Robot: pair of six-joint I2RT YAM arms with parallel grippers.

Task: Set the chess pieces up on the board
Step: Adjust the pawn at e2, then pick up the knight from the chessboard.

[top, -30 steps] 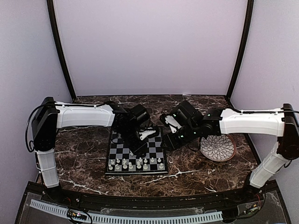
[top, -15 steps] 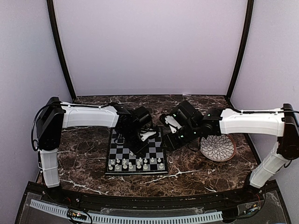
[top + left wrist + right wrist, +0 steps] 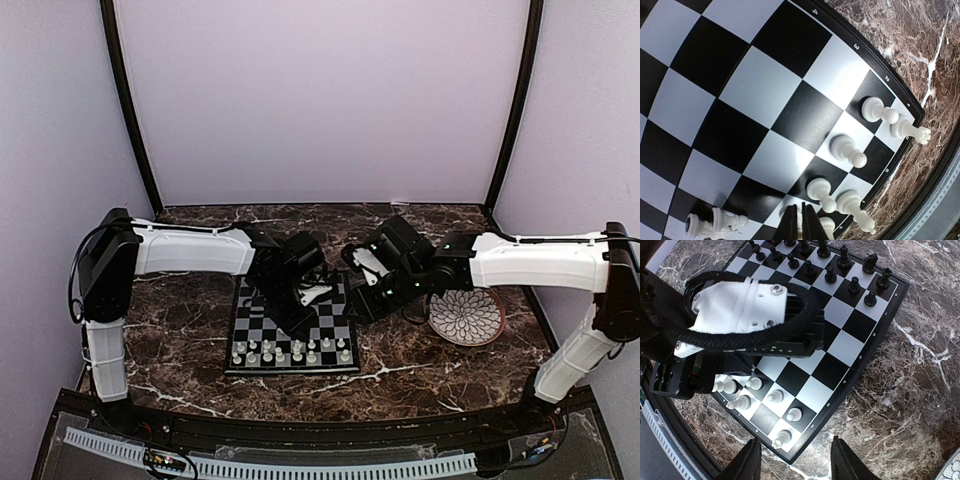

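Left pincer point(image 3: 801, 223): closed; you cannot tell whether it pinches anything.
Right pincer point(image 3: 795, 440): open, empty.

The middle ranks of the board point(image 3: 837, 367) are unoccupied but for a couple of white pieces, and room for passage is offered there, but the approach from above is largely blocked by the left arm point(image 3: 740, 315) hung low over them. The near ranks are lined by white chess pieces point(image 3: 290, 352), the far ranks by black chess pieces point(image 3: 830, 262). Open table point(image 3: 180, 330) is found left of the board. The far right corner is hemmed by the right arm point(image 3: 420, 270), with a plate point(image 3: 466, 316) just beyond.
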